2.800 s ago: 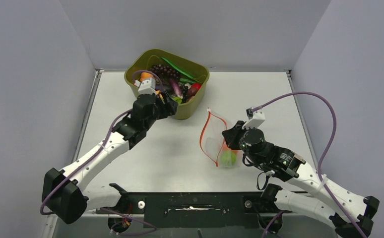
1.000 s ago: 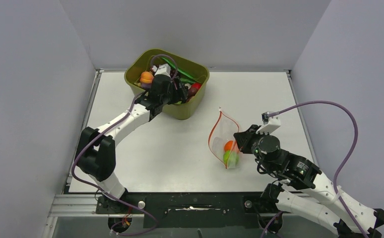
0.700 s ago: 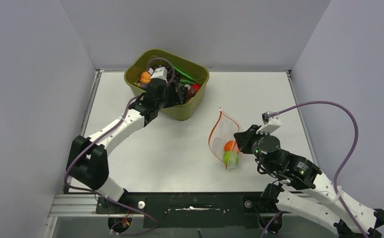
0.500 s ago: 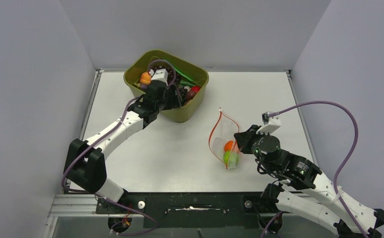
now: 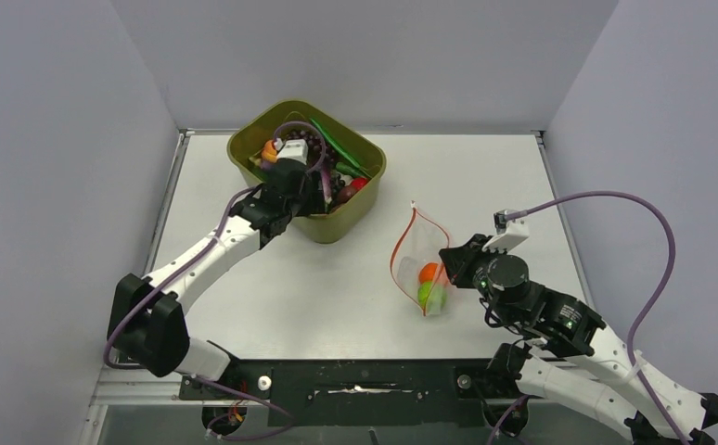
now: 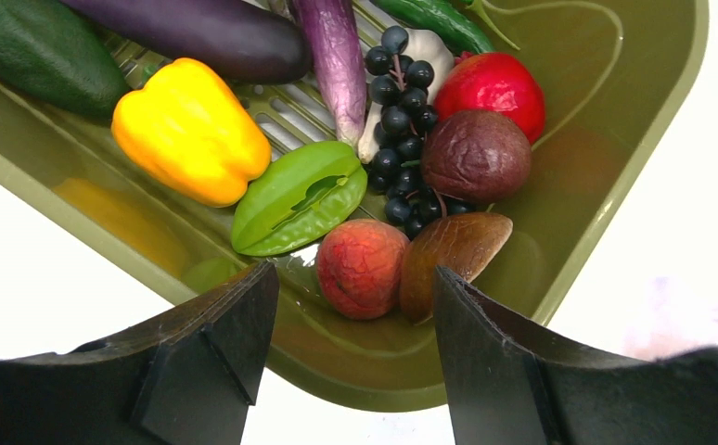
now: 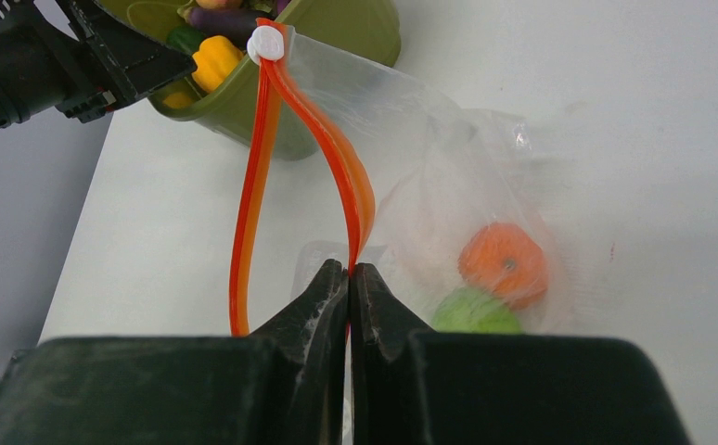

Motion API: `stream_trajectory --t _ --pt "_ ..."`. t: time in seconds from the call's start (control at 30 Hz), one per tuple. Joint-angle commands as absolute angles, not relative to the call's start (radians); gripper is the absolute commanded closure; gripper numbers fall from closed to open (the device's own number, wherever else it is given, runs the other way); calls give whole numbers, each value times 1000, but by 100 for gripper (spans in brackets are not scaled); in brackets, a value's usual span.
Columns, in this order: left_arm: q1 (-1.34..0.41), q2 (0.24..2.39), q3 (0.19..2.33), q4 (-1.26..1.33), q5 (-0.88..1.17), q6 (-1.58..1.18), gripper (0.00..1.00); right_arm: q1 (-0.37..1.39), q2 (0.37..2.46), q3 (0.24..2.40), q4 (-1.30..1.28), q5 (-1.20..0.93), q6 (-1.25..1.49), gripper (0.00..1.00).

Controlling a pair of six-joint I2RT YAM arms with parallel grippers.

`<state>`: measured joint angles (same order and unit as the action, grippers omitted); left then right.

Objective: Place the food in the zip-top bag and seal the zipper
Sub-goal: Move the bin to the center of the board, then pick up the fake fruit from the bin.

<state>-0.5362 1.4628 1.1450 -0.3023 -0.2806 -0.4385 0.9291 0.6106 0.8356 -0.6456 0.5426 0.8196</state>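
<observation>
The clear zip-top bag (image 5: 416, 250) stands open on the table, with an orange fruit (image 7: 504, 262) and a green fruit (image 7: 474, 313) inside. My right gripper (image 7: 349, 269) is shut on the bag's red-orange zipper (image 7: 323, 139), holding one side of the mouth up; the white slider (image 7: 266, 42) sits at the far end. My left gripper (image 6: 351, 315) hangs open and empty over the near rim of the olive tub (image 6: 615, 185). Just beyond its fingers lie a reddish fruit (image 6: 362, 267), a brown piece (image 6: 453, 255), grapes (image 6: 397, 102), a yellow pepper (image 6: 191, 130), a green pod (image 6: 295, 195) and an eggplant (image 6: 207, 32).
The olive tub (image 5: 244, 148) sits at the back left of the white table (image 5: 272, 297), with grey walls on three sides. The left arm (image 5: 207, 260) stretches diagonally toward the tub. A purple cable (image 5: 615, 199) loops above the right arm.
The left gripper has drawn back toward the tub's near rim, and the tub has shifted slightly toward me. The right gripper and bag have stayed in place.
</observation>
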Motion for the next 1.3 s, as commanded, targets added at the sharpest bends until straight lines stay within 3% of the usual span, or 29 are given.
stream_trajectory --t 0.0,0.43,0.87,1.27 --pt "-536 1398 1106 -448 -302 -431 39 926 583 865 -619 566 820 100" --pt "-485 1406 1213 -316 -327 -466 39 926 554 848 -624 558 831 100" --pt "-421 1763 1503 -105 -308 -547 43 926 572 875 -625 546 787 100" --pt "-337 2033 1671 -33 -258 -601 37 926 561 893 -664 556 766 100"
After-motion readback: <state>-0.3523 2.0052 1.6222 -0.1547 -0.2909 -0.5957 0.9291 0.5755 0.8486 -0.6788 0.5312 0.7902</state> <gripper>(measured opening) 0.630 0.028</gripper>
